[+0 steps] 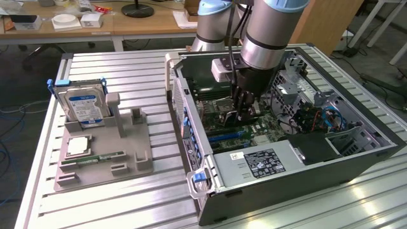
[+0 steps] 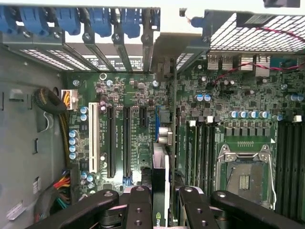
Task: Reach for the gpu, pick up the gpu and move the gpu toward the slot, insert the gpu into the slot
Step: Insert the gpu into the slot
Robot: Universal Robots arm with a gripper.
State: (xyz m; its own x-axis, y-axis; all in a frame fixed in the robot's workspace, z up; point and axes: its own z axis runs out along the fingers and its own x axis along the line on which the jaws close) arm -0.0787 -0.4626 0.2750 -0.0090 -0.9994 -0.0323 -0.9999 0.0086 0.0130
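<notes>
Insertion looks to be the step in hand. The pincer [image 2: 162, 198] is down inside the open computer case [image 1: 356, 160], closed on the gpu [image 2: 160, 174], which shows edge-on between its fingers [image 2: 138, 210] and stands upright over the motherboard [image 2: 138, 95], in line with the blue slot [image 2: 157, 121]. Whether the card's lower edge already touches the slot I cannot tell. Seating it would call for keeping the card square to the slot and pressing straight down. The hard drive [image 1: 86, 105] sits in its holder [image 1: 121, 143] on the surface [image 1: 127, 67], well apart
</notes>
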